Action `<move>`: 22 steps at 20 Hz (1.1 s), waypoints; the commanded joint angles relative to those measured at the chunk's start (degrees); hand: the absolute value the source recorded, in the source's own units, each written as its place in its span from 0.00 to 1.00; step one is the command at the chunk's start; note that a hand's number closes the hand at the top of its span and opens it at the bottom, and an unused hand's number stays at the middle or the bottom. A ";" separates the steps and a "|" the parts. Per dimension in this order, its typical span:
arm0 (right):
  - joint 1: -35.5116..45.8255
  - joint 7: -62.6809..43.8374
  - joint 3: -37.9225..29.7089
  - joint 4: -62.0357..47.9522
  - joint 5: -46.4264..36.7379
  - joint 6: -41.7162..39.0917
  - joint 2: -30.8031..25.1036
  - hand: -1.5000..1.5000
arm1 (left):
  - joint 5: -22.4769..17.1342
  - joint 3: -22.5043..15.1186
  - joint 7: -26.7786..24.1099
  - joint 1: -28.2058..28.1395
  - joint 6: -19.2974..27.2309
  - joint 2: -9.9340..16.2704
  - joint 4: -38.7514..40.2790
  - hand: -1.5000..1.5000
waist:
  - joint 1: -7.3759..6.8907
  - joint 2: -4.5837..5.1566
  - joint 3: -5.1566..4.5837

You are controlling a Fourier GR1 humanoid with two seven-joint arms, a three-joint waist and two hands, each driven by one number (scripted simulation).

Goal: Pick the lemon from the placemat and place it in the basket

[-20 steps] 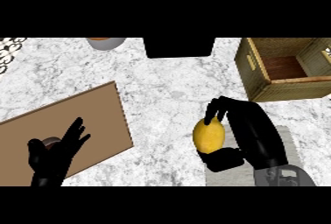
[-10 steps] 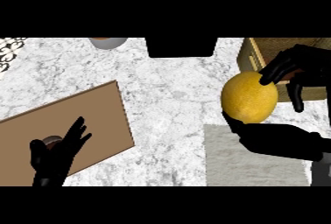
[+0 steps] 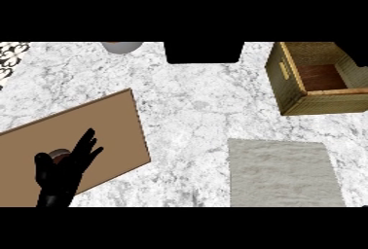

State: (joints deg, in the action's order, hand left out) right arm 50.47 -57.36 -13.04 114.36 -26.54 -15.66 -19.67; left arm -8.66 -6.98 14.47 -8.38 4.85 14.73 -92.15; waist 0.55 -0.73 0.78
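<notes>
- Since half a second ago the lemon the right hand held up near the basket has gone from the head view; of the hand only a black part shows now, at the top right edge over the basket, so where the lemon is cannot be told, and nothing of it can be seen in the visible part of the basket.
- The left hand point(image 3: 61, 170) has kept its place at the counter's front left: fingers point(image 3: 86, 143) straight, slightly spread and pointing up and away, thumb out to the left, holding nothing.
- Just behind that hand's palm a small round brownish thing point(image 3: 60, 156) peeps out; what it is cannot be told.
- Hand and round thing lie over a brown board point(image 3: 108, 126), which sits askew at the counter's left edge, its right corner reaching towards the middle.
- A grey placemat point(image 3: 284, 172) lies flat at the counter's front right, with nothing on it.
- The wooden basket point(image 3: 291, 92) stands at the back right corner, open side up, its reddish floor showing.
- A black block point(image 3: 203, 52) sits at the middle of the back edge, a grey bowl point(image 3: 122, 46) to its left, cut by the edge.
- The marble counter point(image 3: 194, 107) is white and grey between them.
</notes>
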 commanded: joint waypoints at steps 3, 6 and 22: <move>7.07 0.44 -6.85 -14.26 3.53 -3.41 -7.80 1.00 | 0.99 0.50 2.97 -0.50 0.98 -0.14 7.37 0.50 | -0.76 1.21 -0.85; 8.94 3.48 -7.70 -20.45 3.18 -4.16 -11.67 1.00 | -0.32 1.84 2.94 -1.47 -0.82 1.73 5.09 0.50 | -1.48 1.15 -0.84; 5.77 21.54 -14.55 -42.80 5.92 3.66 -11.44 1.00 | 0.23 2.86 2.14 1.31 -1.40 1.34 9.74 0.50 | -1.09 1.39 -0.76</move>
State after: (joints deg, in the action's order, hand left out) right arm 57.22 -38.74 -24.17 75.90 -23.44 -13.51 -31.91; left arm -8.04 -6.87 14.79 -6.40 4.03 14.33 -91.06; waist -1.08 -0.11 0.91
